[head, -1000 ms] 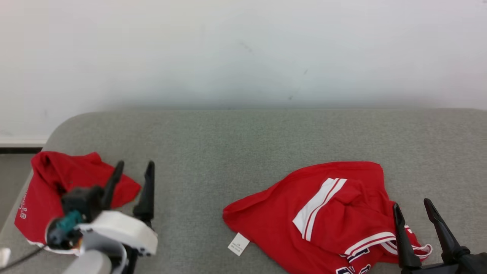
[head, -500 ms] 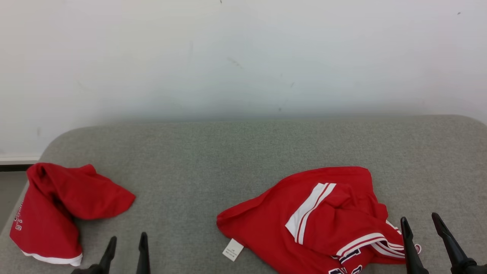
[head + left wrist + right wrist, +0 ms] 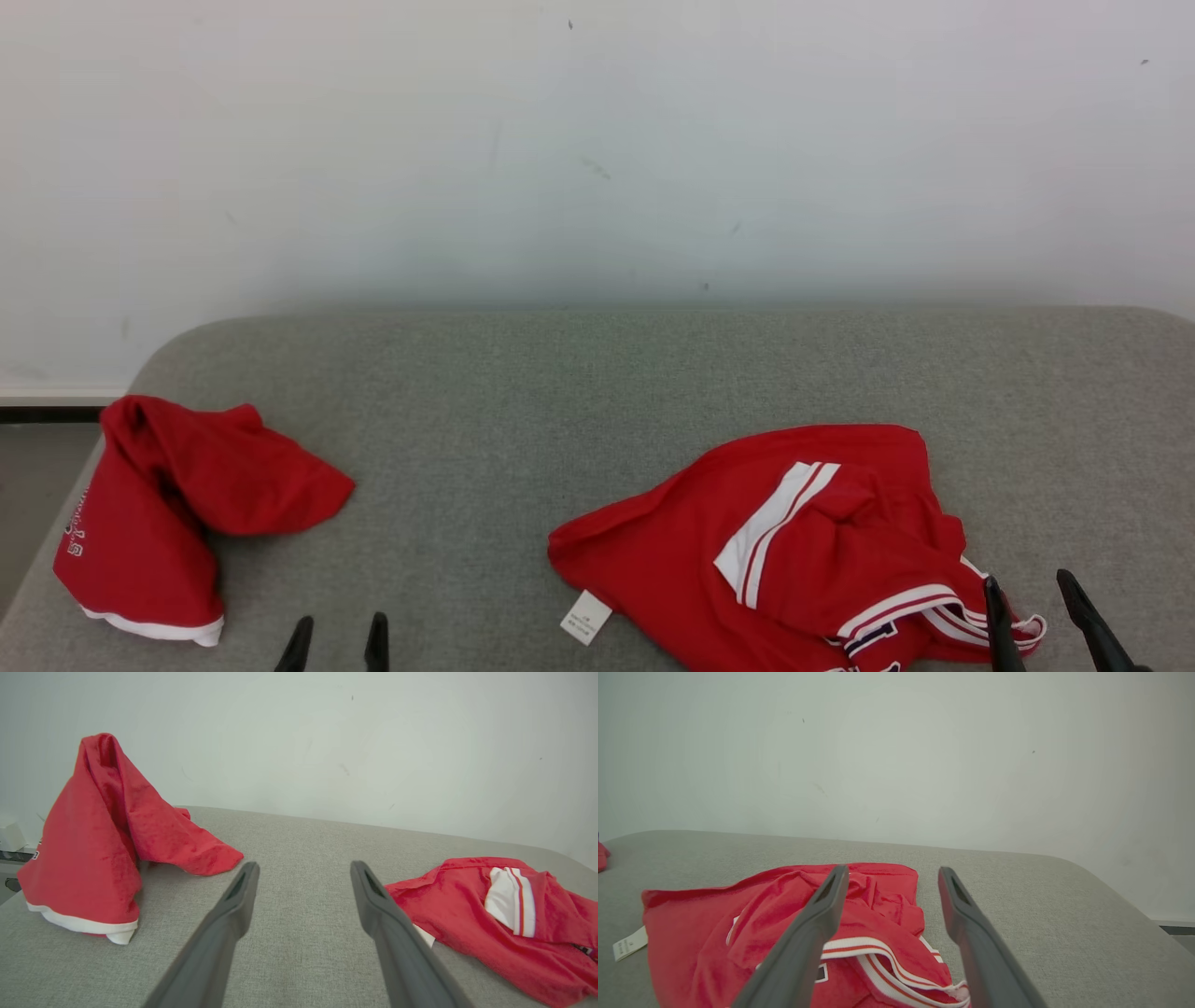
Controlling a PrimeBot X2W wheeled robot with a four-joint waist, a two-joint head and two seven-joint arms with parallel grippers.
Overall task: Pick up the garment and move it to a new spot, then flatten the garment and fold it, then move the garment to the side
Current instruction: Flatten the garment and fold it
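Observation:
A crumpled red garment [image 3: 672, 551] with white stripes lies on the grey padded surface [image 3: 579, 392], right of centre, its white label [image 3: 585, 617] at the near edge. It also shows in the left wrist view [image 3: 467, 914] and the right wrist view [image 3: 714, 924]. My right gripper [image 3: 1027, 607] stands open at the garment's near right corner, its left finger over the striped hem, holding nothing [image 3: 893, 870]. My left gripper [image 3: 340, 639] is open over bare fabric at the front left [image 3: 304, 868], between the two red pieces and touching neither.
A second red garment [image 3: 159, 523] with a white hem sits bunched at the surface's left edge [image 3: 93, 849]. A white wall [image 3: 597, 140] rises right behind the surface. Floor [image 3: 37, 467] shows past the rounded left corner. Bare grey fabric lies between the two garments.
My left gripper has drawn back from beside the left garment to the front edge, still open. The right gripper sits lower in view. The head camera has shifted slightly.

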